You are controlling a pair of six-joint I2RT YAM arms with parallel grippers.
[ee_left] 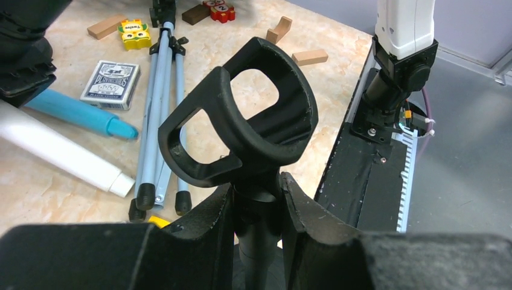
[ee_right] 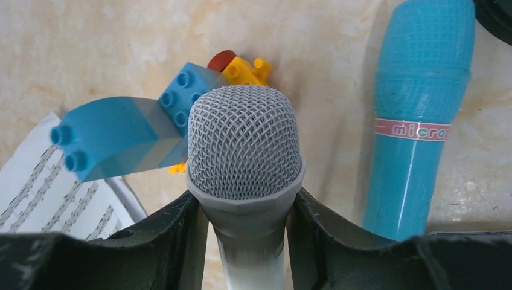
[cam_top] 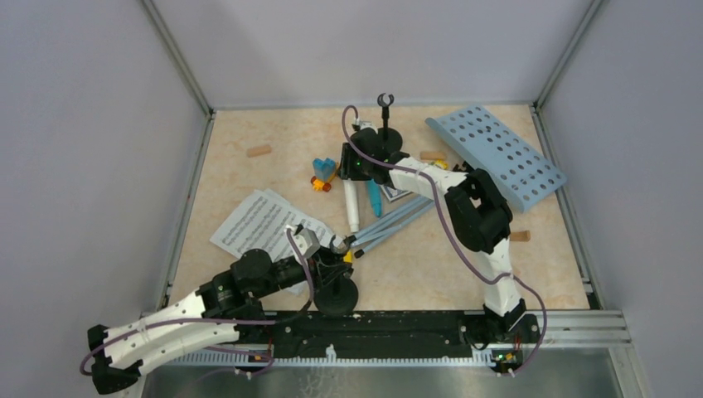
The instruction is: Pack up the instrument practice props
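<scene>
The left gripper point(ee_left: 256, 202) is partly closed on the black holder point(ee_left: 268, 142) at its stem, cradle just beyond the fingers. The right gripper point(ee_right: 246, 217) clamps the white microphone point(ee_right: 244, 142) below its head, with the blue microphone point(ee_right: 416, 139) just beside it.

Two microphones point(cam_top: 351, 207), two holders point(cam_top: 337, 294), one music rack point(cam_top: 497, 153)

The work surface is a beige marbled tabletop point(cam_top: 232, 170).

Items resting on it:
- White sheet-music pages point(cam_top: 253, 222), fanned out at front left.
- Light-blue perforated rack point(cam_top: 497, 153) at rear right. Its tripod legs point(cam_top: 398, 217) are folded and run toward the centre.
- White microphone point(cam_top: 352, 207) and blue microphone point(cam_top: 375, 201), side by side at centre.
- Card deck point(ee_left: 110, 84), just beside the legs.
- Brick toy point(cam_top: 323, 172) (blue and orange).
- Wooden blocks: one at rear left point(cam_top: 259, 151), the others toward the right point(cam_top: 520, 236).
- Rear holder point(cam_top: 385, 104), upright.
- Front holder point(cam_top: 338, 296), at the near edge.
</scene>
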